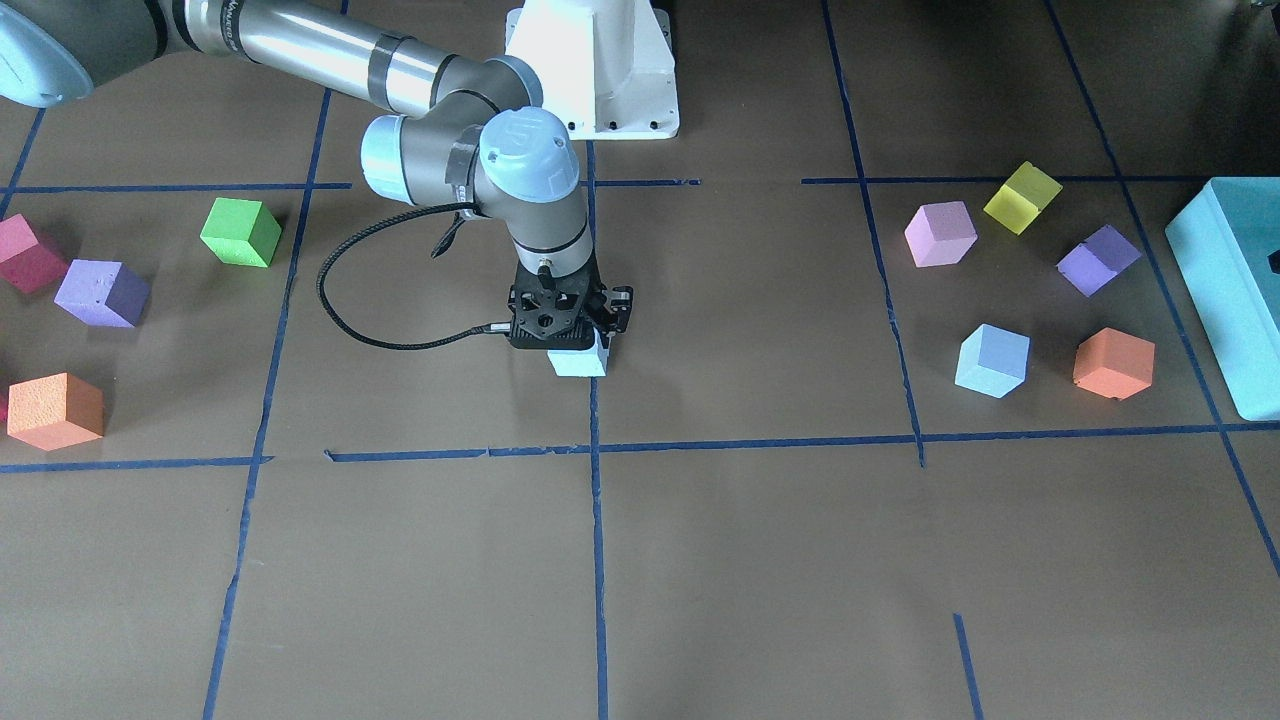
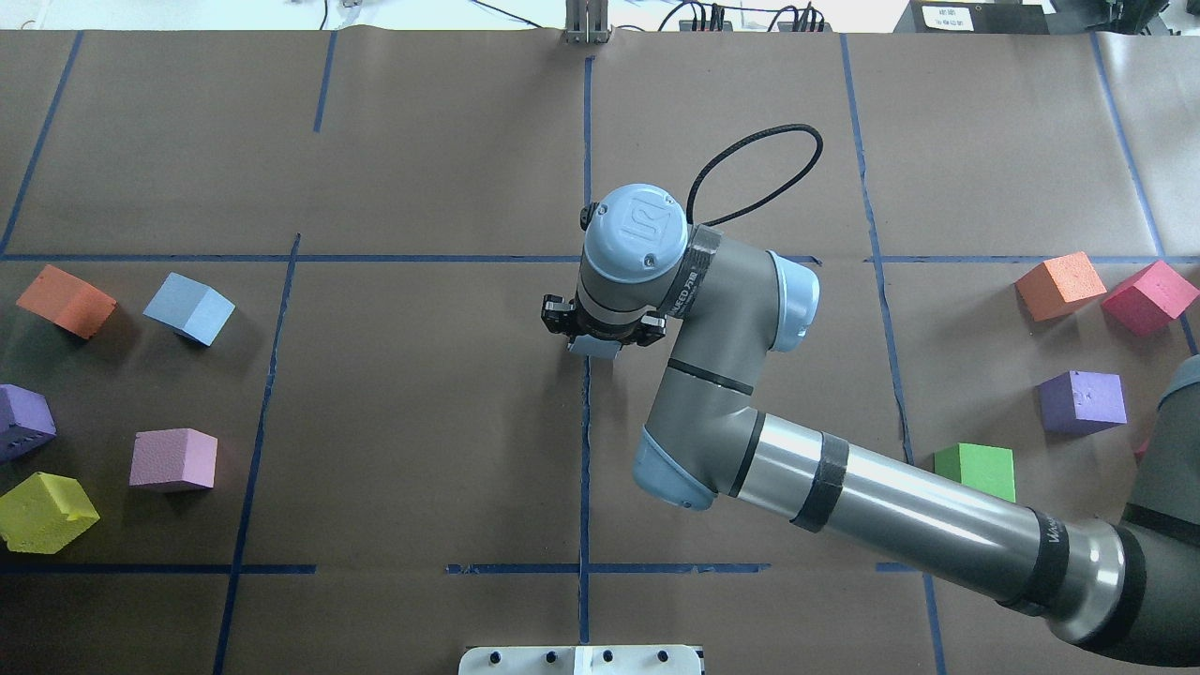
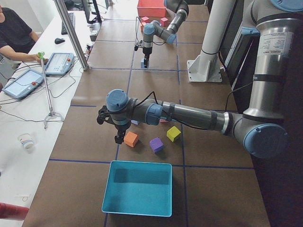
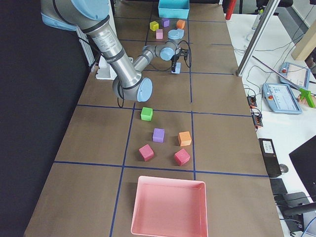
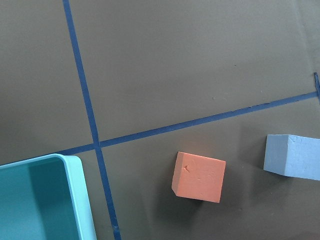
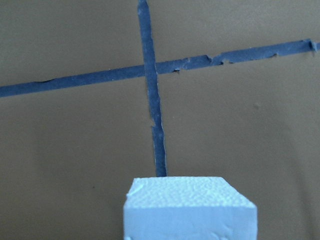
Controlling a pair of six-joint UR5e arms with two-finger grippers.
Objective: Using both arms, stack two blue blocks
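My right gripper [image 1: 572, 335] points straight down over the table's centre tape line and is shut on one pale blue block [image 1: 579, 361], held at or just above the paper. The block also shows in the overhead view [image 2: 594, 348] and fills the bottom of the right wrist view [image 6: 190, 210]. The other blue block [image 1: 992, 360] lies loose on my left side, beside an orange cube [image 1: 1113, 363]; the left wrist view shows it at its right edge [image 5: 292, 156]. My left gripper [image 3: 118, 139] shows only in the exterior left view, hanging near that orange cube; I cannot tell whether it is open.
A large teal box [image 1: 1225, 290] stands at the table's left end. Pink [image 1: 940, 234], yellow [image 1: 1021, 197] and purple [image 1: 1098, 260] cubes lie near the loose blue block. Green [image 1: 241, 232], purple [image 1: 102, 293], orange [image 1: 55, 410] and red [image 1: 28, 253] cubes lie on my right side.
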